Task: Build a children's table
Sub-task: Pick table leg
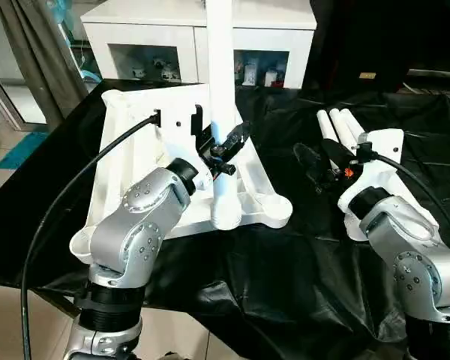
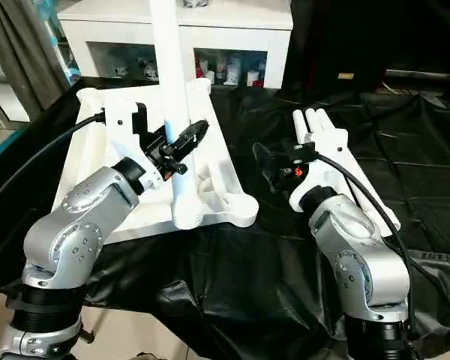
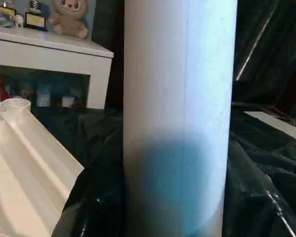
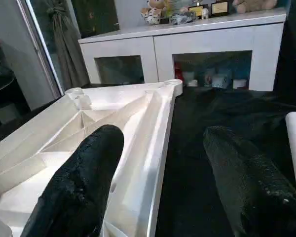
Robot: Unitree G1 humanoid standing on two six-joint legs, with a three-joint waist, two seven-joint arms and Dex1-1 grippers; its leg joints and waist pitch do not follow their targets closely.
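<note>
Black cloth (image 1: 285,255) lies under everything, white cabinet (image 1: 199,37) behind

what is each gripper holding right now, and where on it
The left gripper holds the upright leg low on its shaft, above the tabletop. The right gripper is open, holding nothing.

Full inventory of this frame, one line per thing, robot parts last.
Tabletop: 1, white, upside down on the black cloth, ribbed underside up.
Upright leg: 1, white, held in the air above the tabletop.
Loose legs: 3, white, lying side by side on the cloth, right of the tabletop.
Cloth: 1, black, covering the work surface.
Cabinet: 1, white, glass doors, behind the work surface, small items inside.
Plush toys: several, on top of the cabinet.
Curtain: 1, grey-brown, far left.
Left end effector: black fingers, around the upright leg.
Right end effector: black fingers, open, holding nothing.
</note>
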